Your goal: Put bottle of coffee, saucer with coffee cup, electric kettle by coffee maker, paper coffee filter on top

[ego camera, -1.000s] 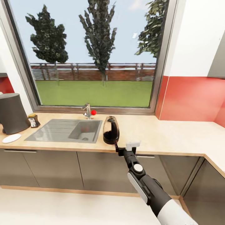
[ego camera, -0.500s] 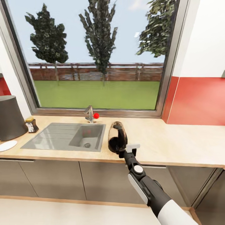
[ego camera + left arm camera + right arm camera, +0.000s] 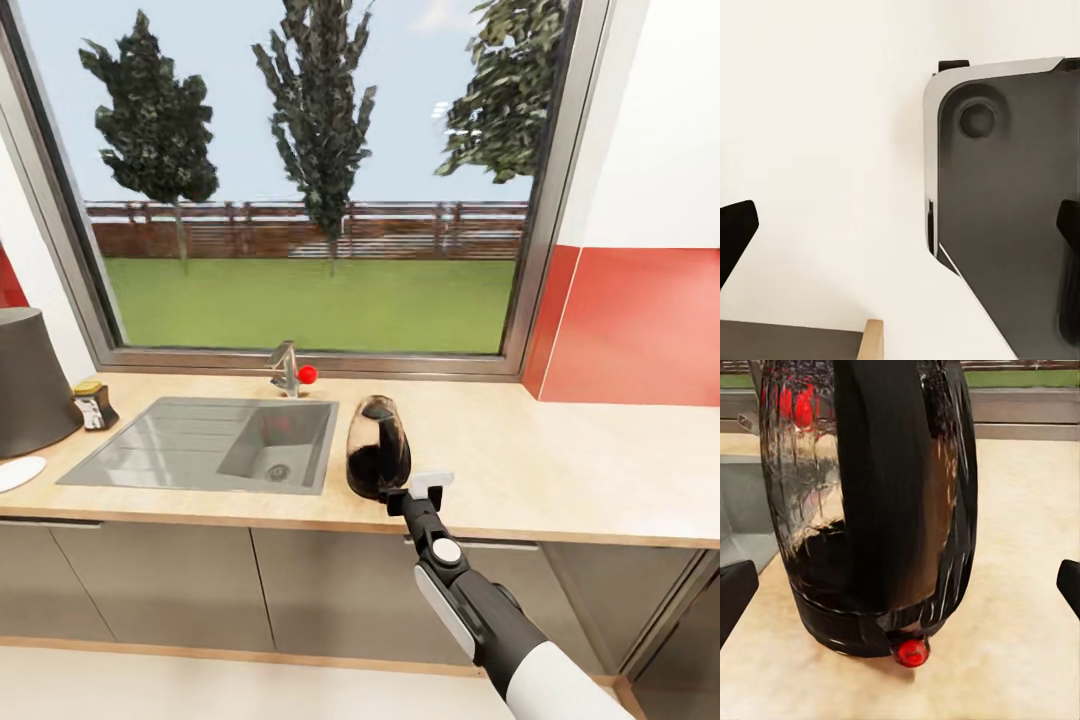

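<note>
The robot's right gripper [image 3: 413,492] hangs at the front edge of the pale wooden countertop [image 3: 560,470], its dark fingertips spread wide at either side of the right wrist view and closed on nothing. Just beyond them stands the electric kettle [image 3: 377,447] — a dark, smoky-glass jug with a broad black handle and a small red switch at its base. It sits on the counter immediately right of the recessed steel sink [image 3: 205,442], upright, its long axis vertical, the handle and switch turned back toward the gripper and the spout side facing the window.

The risk from here lies in the approach. The jaws flank the handle without touching it, and a push forward before they close could shove the kettle deeper along the counter or tip it sideways into the sink basin beside it. A grip taken on the curved glass rather than the handle would likely slip.

Further off, at the far left of the counter, waits the dark grey, tapered coffee maker [image 3: 28,380], with the small yellow-lidded bottle of coffee [image 3: 93,403] just beside it and a white saucer [image 3: 14,473] in front. The kettle stands well apart from them — the whole sink lies between.

The left gripper's fingertips appear far apart in the left wrist view, empty.
</note>
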`<state>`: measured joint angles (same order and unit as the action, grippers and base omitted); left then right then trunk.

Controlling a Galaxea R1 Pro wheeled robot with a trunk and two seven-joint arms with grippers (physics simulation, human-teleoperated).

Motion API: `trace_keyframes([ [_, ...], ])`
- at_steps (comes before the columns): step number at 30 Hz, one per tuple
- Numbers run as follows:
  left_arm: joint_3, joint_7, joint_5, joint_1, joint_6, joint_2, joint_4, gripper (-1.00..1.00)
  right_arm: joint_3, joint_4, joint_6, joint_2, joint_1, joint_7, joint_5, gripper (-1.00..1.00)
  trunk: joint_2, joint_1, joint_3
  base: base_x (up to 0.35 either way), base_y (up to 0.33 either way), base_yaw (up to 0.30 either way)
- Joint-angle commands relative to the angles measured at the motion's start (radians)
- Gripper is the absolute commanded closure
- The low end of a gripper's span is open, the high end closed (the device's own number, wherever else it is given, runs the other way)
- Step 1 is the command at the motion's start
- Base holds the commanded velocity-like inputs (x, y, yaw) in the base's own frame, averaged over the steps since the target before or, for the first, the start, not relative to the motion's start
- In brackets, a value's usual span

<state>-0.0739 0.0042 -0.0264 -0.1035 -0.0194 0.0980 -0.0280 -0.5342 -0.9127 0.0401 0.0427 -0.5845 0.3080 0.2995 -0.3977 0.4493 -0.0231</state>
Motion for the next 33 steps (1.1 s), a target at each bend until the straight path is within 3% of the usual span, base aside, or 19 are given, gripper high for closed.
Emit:
trace_keyframes([
  [1, -0.007, 0.000, -0.003, -0.001, -0.001, 0.001, 0.000, -1.00, -0.004, 0.000, 0.004, -0.001, -0.001, 0.006, 0.010, -1.00, -0.002, 0.001, -0.002, 0.082, 0.000, 0.000],
  [33, -0.007, 0.000, -0.003, 0.001, -0.002, -0.001, 0.000, -1.00, -0.004, 0.000, 0.004, -0.001, -0.002, 0.006, 0.010, -1.00, -0.002, 0.001, -0.002, 0.085, 0.000, 0.000],
])
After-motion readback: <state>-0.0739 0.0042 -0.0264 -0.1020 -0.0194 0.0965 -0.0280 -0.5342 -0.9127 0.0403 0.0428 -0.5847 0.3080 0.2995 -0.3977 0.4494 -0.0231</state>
